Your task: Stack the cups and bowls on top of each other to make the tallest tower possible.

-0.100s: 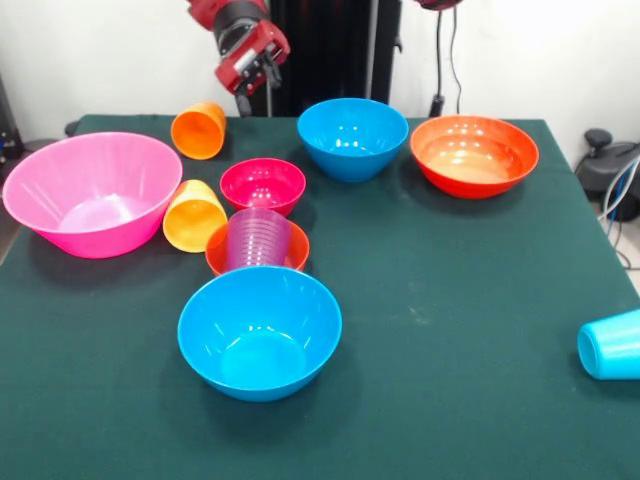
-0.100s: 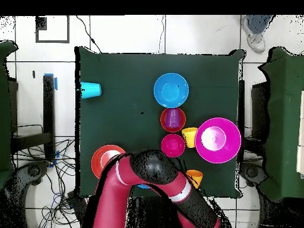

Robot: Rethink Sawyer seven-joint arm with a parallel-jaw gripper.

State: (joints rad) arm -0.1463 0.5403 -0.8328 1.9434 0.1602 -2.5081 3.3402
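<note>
My gripper point(image 1: 252, 82) hangs above the table's far edge, between the orange cup point(image 1: 198, 130) lying on its side and the far blue bowl point(image 1: 352, 135); it holds nothing that I can see. The purple cup point(image 1: 258, 238) lies in the small orange bowl point(image 1: 215, 250), the only stack. Around it are the magenta bowl point(image 1: 262, 185), a tipped yellow-orange cup point(image 1: 193, 215), the large pink bowl point(image 1: 90, 190) and the near blue bowl point(image 1: 260, 330). The orange-red bowl point(image 1: 473, 155) sits far right. A light blue cup point(image 1: 610, 345) lies at the right edge.
In the overhead view my arm point(image 2: 155, 167) covers the far blue bowl and part of the orange-red bowl point(image 2: 102, 159). The light blue cup point(image 2: 91, 89) lies alone near a table corner. Cables and chairs surround the green table point(image 2: 130, 77).
</note>
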